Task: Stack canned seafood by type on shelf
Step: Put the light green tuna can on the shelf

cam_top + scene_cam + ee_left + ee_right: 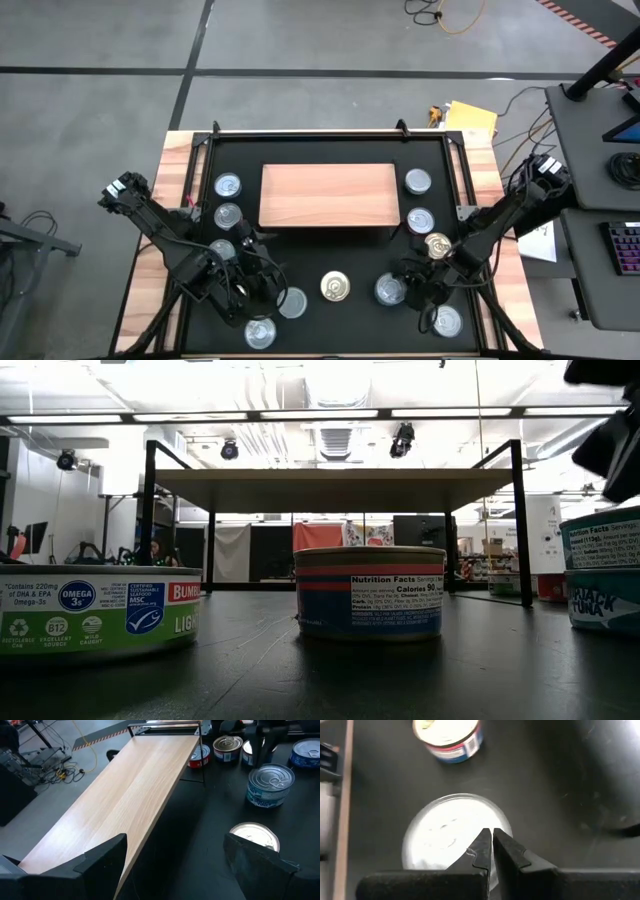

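Observation:
The light-wood shelf (325, 195) stands on thin black legs on the black mat, with nothing on its board (125, 790). Canned seafood tins lie scattered on the mat: several on the left (228, 214), a gold-lidded one in the middle (335, 287), and others on the right (420, 220). My left gripper (255, 265) is open by the shelf's near left corner, and a silver-lidded tin (255, 836) rests beside one finger. My right gripper (491, 837) is shut over the lid of a silver tin (445, 832), which is the top tin (390, 290) of the teal stack. My right gripper points down with its shut fingertips (482, 845) over the silver tin's lid (447, 830), near the lid's edge. The tin stands flat on another teal tin. I cannot tell whether the tips touch the lid.
A blue-and-red labelled tin (451, 740) sits just beyond the right gripper. In the low view a green-labelled tin (95, 622), a blue-red one (370, 595) and a stack of two teal ones (605, 570) stand before the shelf (335, 485). Two stacked teal tins stand ahead of the left gripper.

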`<state>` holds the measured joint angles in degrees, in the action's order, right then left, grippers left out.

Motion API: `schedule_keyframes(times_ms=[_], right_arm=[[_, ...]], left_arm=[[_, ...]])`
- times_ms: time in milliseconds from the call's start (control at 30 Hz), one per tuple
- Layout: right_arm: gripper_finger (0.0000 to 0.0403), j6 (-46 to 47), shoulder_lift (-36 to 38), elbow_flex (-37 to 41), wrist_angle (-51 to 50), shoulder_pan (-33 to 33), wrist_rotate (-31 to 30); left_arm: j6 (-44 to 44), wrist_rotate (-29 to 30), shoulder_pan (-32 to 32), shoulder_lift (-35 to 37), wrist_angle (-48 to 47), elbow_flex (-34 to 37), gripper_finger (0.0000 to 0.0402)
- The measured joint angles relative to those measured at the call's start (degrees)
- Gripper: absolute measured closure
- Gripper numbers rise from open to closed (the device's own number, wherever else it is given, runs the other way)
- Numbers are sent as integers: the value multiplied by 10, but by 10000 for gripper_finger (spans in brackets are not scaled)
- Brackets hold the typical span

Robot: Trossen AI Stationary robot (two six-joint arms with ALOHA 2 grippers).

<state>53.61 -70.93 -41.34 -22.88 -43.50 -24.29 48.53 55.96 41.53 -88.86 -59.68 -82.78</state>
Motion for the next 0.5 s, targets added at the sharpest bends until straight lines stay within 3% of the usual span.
schedule_keyframes(times_ms=[300,500], right_arm=[[394,-4,6,-60,-41,-46,-61],[394,-56,-6,-57,-44,-68,-100]], left_arm=[[5,-4,0,0,29,0,86],[-55,-10,1,-19,131,0,86]])
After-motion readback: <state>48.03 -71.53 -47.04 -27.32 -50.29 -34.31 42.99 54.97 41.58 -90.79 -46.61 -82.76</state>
